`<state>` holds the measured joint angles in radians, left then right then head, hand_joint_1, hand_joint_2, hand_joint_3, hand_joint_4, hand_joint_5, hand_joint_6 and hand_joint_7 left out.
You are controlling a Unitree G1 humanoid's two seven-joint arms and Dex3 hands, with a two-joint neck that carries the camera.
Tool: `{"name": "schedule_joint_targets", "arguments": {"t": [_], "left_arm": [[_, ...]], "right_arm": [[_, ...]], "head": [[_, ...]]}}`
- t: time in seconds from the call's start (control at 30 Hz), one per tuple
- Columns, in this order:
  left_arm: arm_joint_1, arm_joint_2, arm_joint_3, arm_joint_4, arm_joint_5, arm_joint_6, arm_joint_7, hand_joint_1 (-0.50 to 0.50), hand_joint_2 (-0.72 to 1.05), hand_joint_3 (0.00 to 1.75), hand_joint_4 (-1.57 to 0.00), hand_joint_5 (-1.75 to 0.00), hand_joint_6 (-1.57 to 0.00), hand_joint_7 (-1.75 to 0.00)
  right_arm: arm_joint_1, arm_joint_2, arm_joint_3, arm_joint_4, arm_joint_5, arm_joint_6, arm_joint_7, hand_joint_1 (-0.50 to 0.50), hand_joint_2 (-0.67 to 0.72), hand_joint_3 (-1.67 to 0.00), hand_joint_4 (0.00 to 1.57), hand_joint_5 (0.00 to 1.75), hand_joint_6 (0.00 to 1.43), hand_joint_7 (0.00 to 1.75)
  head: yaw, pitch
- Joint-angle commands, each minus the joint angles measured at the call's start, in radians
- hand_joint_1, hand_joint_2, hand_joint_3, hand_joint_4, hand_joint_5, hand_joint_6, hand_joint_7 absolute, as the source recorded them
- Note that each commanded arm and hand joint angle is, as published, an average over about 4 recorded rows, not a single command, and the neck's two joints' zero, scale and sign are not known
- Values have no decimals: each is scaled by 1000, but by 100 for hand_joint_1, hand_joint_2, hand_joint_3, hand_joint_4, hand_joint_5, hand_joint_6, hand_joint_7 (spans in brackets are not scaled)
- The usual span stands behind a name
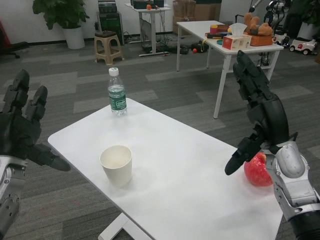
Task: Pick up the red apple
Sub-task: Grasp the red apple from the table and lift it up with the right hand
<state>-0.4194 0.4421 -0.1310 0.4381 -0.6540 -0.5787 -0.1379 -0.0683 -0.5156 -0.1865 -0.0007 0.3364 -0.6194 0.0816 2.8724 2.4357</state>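
The red apple (257, 171) lies on the white table (175, 150) near its right edge, partly hidden behind my right wrist. My right hand (257, 107) is raised above and just left of the apple, fingers spread upward and thumb pointing down to the left, holding nothing and not touching the fruit. My left hand (22, 127) hovers open off the table's left corner, fingers spread, far from the apple.
A white paper cup (116, 164) stands upright at the table's front left. A water bottle with a green label (117, 93) stands at the far corner. Beyond are a second white table (225, 42) with clutter, a stool (108, 46) and a potted plant (65, 17).
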Motion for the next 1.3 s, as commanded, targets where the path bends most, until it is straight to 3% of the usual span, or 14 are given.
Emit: {"name": "schedule_joint_targets", "arguments": {"t": [0.03,0.13,0.2,0.4,0.63,0.93,1.13,1.3], "left_arm": [[4,-7,-3,25,4,3,-2,-50,-37,4,0,-21,0,0],[4,-8,-9,36,4,3,-2,-50,-37,9,0,-21,0,0],[3,-9,-14,50,3,3,-2,-50,-37,7,0,-21,0,0],[-15,-13,-41,90,-15,3,-2,-50,-37,2,0,-21,0,0],[-37,-16,-58,109,-21,3,0,-50,-37,9,0,-21,0,0],[-71,-20,-69,151,-26,3,0,-50,-37,2,0,-13,0,0],[-96,-20,-82,177,-41,3,-1,-50,-37,4,0,-13,0,0],[-101,-20,-98,190,-49,3,-2,-50,-37,4,0,-10,0,0]], "right_arm": [[48,0,-54,-34,10,7,-6,-46,47,0,0,0,0,0],[72,2,-82,-38,19,7,-14,-46,47,0,0,0,0,0],[97,4,-115,-38,28,7,-26,-46,47,0,0,0,0,0],[156,29,-189,-48,33,7,-59,-46,47,0,0,0,0,0],[226,94,-223,-156,31,7,-73,-46,47,0,0,0,0,0],[352,157,-271,-183,32,7,-86,-46,49,0,0,0,0,0],[394,229,-365,-102,34,3,-64,-46,53,0,0,0,0,0],[393,257,-399,-5,40,-2,-39,-46,53,0,0,0,0,0]], "head": [[-189,45],[-338,88],[-359,92],[-364,87],[-392,71],[-383,34],[-396,16],[-400,11]]}}
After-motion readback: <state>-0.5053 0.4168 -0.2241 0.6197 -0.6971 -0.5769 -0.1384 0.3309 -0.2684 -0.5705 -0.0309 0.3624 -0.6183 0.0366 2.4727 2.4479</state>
